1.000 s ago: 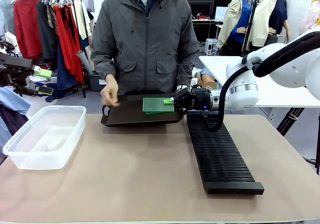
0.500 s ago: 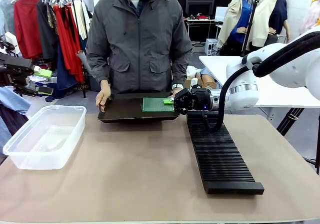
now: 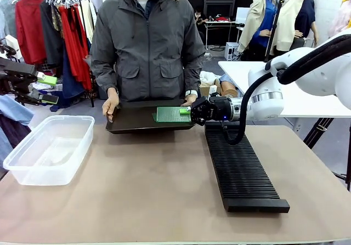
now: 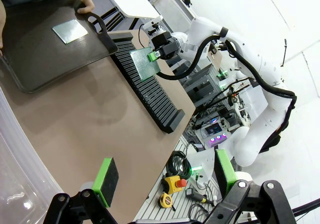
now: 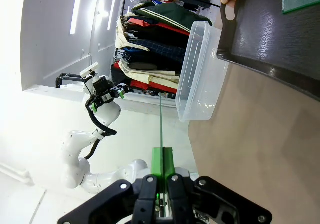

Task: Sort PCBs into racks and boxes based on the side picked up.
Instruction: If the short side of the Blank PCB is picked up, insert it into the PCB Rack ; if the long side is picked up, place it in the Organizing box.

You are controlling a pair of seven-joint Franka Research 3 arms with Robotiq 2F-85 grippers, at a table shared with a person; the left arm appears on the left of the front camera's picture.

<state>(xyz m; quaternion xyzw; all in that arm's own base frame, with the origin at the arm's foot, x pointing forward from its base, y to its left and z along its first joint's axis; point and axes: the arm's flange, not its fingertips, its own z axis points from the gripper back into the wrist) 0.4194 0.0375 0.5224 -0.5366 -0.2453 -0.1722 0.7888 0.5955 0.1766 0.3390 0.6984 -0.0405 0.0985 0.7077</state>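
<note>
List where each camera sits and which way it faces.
Front view: fixed between the arms, facing across the table at the person; the right arm enters from the right, right gripper shut on a PCB.
Left wrist view: on the left wrist, past the open left gripper, facing over the rack toward the right arm.
Right wrist view: along the shut right gripper, facing the tub and the far left arm.
Shared: both wrist views show the black tray in the person's hand.

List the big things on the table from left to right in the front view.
Clear tub → black tray → long black slotted rack.
</note>
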